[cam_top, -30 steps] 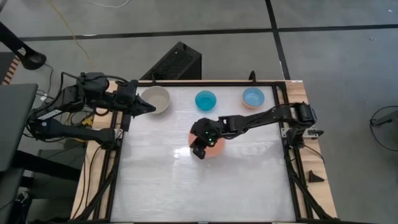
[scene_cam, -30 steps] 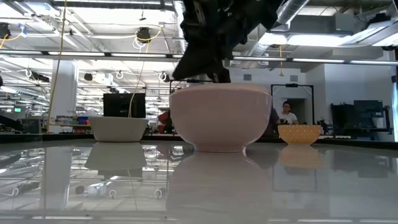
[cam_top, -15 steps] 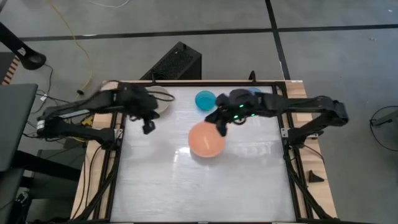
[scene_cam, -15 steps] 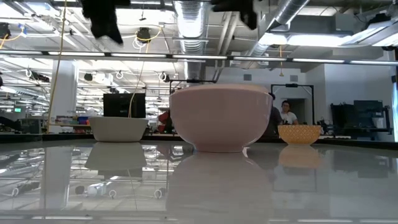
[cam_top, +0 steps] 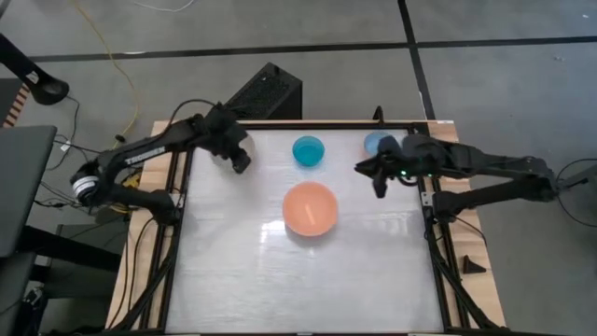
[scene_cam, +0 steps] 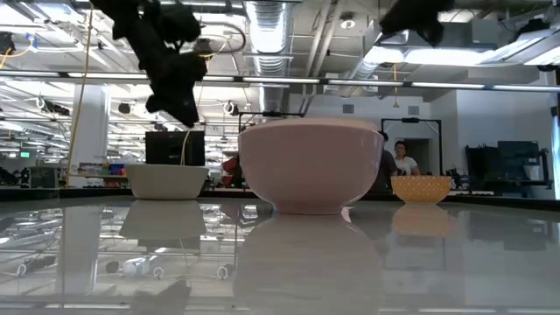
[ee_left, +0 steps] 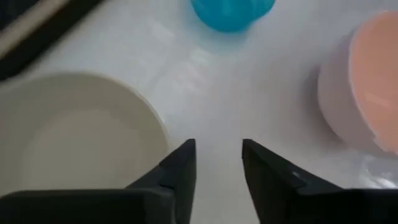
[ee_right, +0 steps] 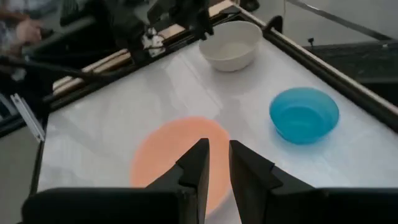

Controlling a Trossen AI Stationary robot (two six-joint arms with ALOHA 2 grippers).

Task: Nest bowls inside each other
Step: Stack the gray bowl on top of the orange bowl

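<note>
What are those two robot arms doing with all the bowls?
They are meant to stack the bowls inside each other, but none are nested yet. The large pale pink plastic bowl stands alone mid-table. The left gripper hovers by the cream-white bowl at the back left corner, jaws a little apart and empty. The right gripper hangs in the air near the small light blue bowl, holding nothing. The small teal bowl sits untouched between those two.
</note>
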